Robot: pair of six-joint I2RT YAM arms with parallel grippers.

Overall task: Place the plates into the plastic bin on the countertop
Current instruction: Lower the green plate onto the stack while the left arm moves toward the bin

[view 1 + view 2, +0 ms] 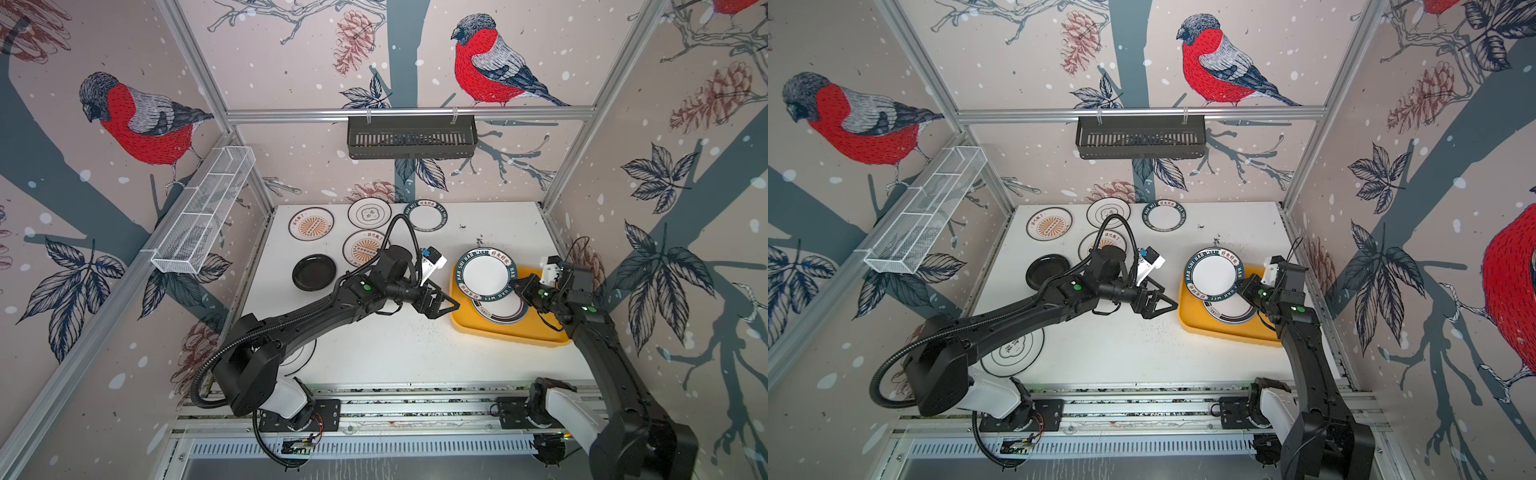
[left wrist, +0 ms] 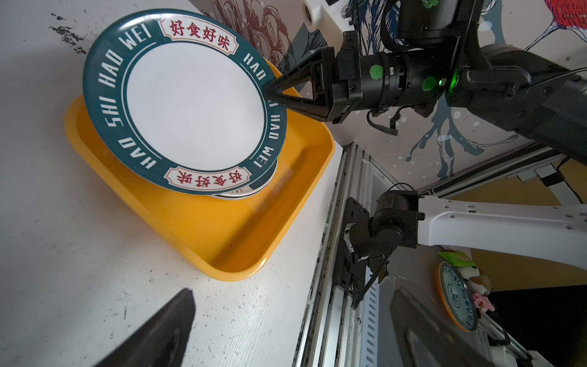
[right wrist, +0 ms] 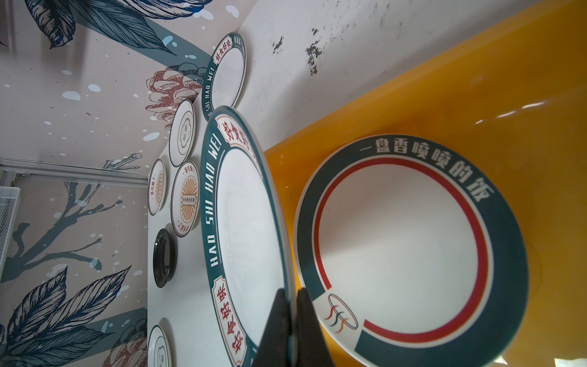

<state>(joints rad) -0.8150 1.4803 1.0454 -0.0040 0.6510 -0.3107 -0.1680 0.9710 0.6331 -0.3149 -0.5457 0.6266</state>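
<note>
Two plates at the yellow bin [image 1: 511, 334]: green-rimmed plate [image 1: 485, 274], tilted above it, rim clamped by the right gripper [image 1: 515, 284]; lower plate [image 1: 500, 313] lying inside, half covered. Left gripper [image 1: 448, 308] spread wide, empty, beside the bin. Flower plate [image 1: 1013, 353] on the countertop [image 1: 395, 345], mostly hidden under left arm [image 1: 1017, 316].

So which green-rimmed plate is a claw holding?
The HAO WEI plate tilted over the yellow bin, its rim pinched by the right claw; its twin lies flat on the countertop, the red-ringed one in the bin.
</note>
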